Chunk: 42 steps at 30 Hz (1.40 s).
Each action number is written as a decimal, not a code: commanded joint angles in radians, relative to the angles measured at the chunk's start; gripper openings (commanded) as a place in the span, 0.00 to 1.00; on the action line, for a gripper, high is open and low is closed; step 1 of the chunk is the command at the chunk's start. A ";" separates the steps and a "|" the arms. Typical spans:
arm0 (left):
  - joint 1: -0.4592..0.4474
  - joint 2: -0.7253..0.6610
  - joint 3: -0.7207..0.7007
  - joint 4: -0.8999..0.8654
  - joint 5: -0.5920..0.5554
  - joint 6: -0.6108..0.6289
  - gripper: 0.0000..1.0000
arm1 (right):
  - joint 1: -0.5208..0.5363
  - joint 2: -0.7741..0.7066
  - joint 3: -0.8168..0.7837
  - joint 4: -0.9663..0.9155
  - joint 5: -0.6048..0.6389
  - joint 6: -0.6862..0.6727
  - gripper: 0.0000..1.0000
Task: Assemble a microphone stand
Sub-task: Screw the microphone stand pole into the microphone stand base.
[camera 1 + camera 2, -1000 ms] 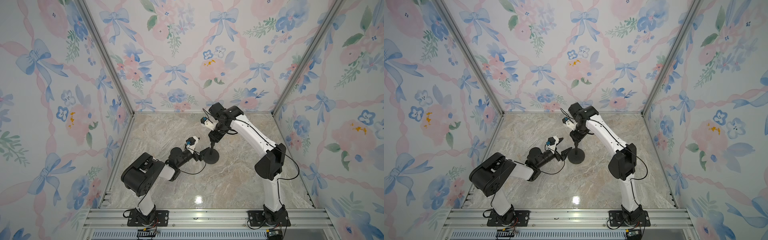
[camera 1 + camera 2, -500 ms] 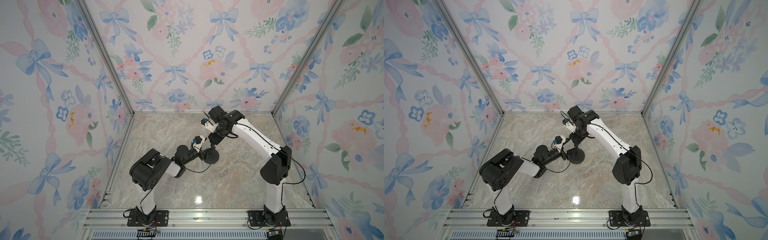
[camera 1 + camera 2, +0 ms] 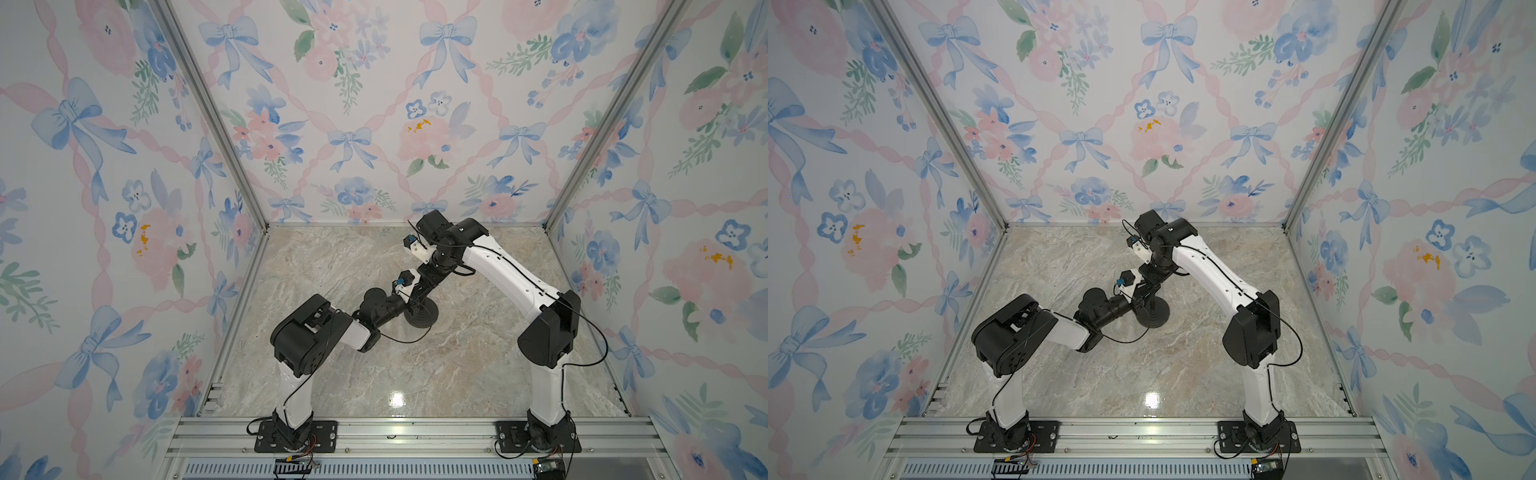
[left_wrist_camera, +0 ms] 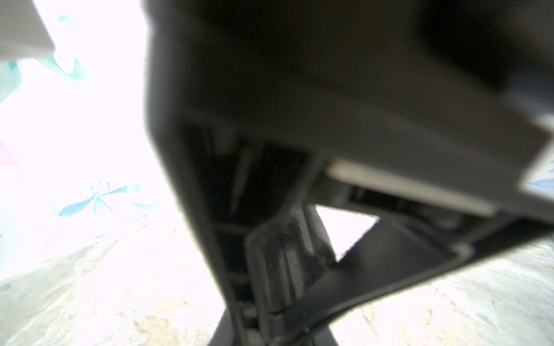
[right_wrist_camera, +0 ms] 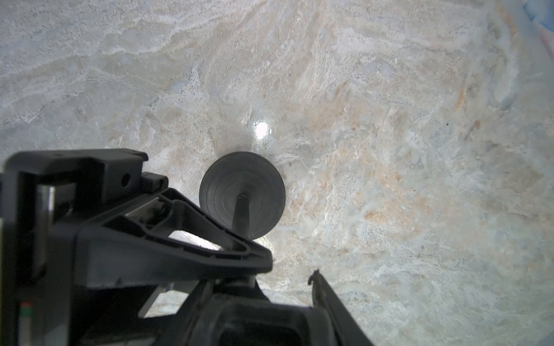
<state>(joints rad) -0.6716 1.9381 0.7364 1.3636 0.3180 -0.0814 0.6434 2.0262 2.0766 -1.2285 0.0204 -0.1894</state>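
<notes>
Now that the left arm (image 3: 353, 332) has swung in beside the stand (image 3: 1156, 316) — status:
left hand (image 3: 415, 300): wide open a second ago, now clenched — on the rod (image 5: 241, 215) just below the right hand, by the look of it (its own wrist view is too blurred to confirm)
right hand (image 3: 424, 281): no change, sits over the rod's top; grip hidden behind the left hand, can't tell whether it holds
stand: upright, mid-tabletop (image 3: 457, 365), rod planted in the base's centre
meaning: rod looks seated; left hand likely bracing it so the right can tighten or let go
</notes>
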 commanded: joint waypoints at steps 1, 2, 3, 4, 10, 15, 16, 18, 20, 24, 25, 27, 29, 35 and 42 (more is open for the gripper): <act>-0.006 0.033 0.023 -0.004 0.024 0.000 0.12 | 0.012 0.074 -0.016 -0.098 -0.046 0.026 0.28; -0.007 0.035 0.023 -0.004 0.027 0.002 0.08 | 0.012 0.072 -0.010 -0.101 -0.046 0.027 0.30; -0.007 0.037 0.022 -0.004 0.029 0.008 0.05 | 0.010 0.070 0.000 -0.106 -0.046 0.026 0.34; -0.005 0.038 0.020 -0.004 0.030 0.011 0.04 | 0.008 0.066 0.009 -0.106 -0.050 0.028 0.37; 0.001 0.047 0.022 -0.003 0.053 0.006 0.00 | 0.000 0.034 0.143 -0.130 -0.087 0.029 0.59; 0.007 0.043 0.022 -0.004 0.064 -0.007 0.00 | -0.044 -0.021 0.263 -0.172 -0.128 -0.001 0.64; 0.006 0.041 0.020 -0.003 0.066 -0.010 0.00 | -0.059 -0.039 0.264 -0.168 -0.147 -0.006 0.66; 0.006 0.040 0.020 -0.004 0.072 -0.012 0.00 | -0.083 -0.066 0.259 -0.170 -0.185 -0.033 0.67; 0.003 0.038 0.014 -0.004 0.075 -0.014 0.00 | -0.098 -0.097 0.224 -0.177 -0.213 -0.121 0.68; -0.003 0.027 0.004 -0.003 0.086 -0.008 0.00 | -0.096 -0.202 0.027 -0.138 -0.195 -0.565 0.71; -0.005 0.028 0.005 -0.003 0.089 -0.008 0.00 | -0.100 -0.230 -0.041 -0.087 -0.178 -0.662 0.73; -0.005 0.028 0.005 -0.003 0.092 -0.008 0.00 | -0.116 -0.258 -0.113 -0.040 -0.226 -0.824 0.76; -0.005 0.027 0.003 -0.006 0.095 -0.007 0.00 | -0.122 -0.253 -0.133 -0.059 -0.285 -0.999 0.79; -0.005 0.025 0.002 -0.007 0.108 -0.004 0.00 | -0.121 -0.177 -0.067 -0.043 -0.346 -1.198 0.80; -0.006 0.025 0.005 -0.009 0.115 -0.004 0.00 | -0.101 -0.070 0.026 -0.077 -0.293 -1.294 0.80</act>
<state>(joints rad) -0.6678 1.9587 0.7498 1.3869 0.3939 -0.0792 0.5331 1.9297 2.0815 -1.2835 -0.2775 -1.4006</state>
